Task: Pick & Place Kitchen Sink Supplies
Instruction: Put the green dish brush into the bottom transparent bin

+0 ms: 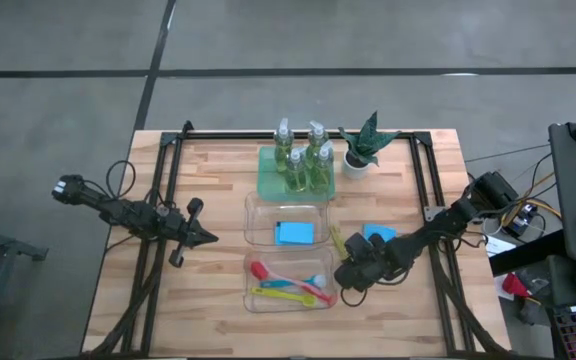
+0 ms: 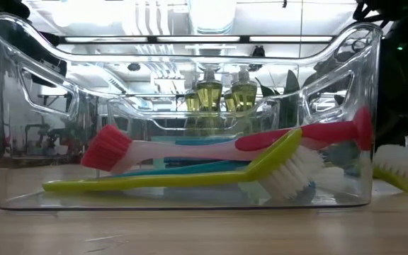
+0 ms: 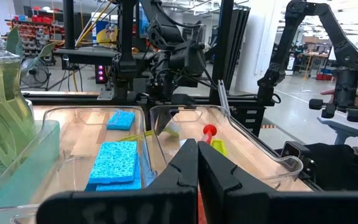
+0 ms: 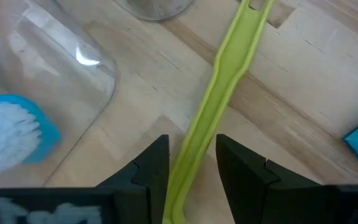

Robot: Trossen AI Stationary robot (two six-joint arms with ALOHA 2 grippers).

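Right gripper (image 4: 192,165) positioned on table beside brush bin (image 1: 251,275), fingers straddling yellow brush handle (image 4: 219,93), grip unconfirmed. Left gripper (image 3: 197,163) closed, empty.

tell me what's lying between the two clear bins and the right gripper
A yellow-green brush on bare wood, its handle between the right gripper fingers, per the high and right wrist views.

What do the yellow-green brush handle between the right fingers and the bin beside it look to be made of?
Brush handle: likely moulded plastic, smooth and slightly glossy, one even colour. Bin: seemingly clear rigid plastic, since the brushes inside show straight through its shiny walls.
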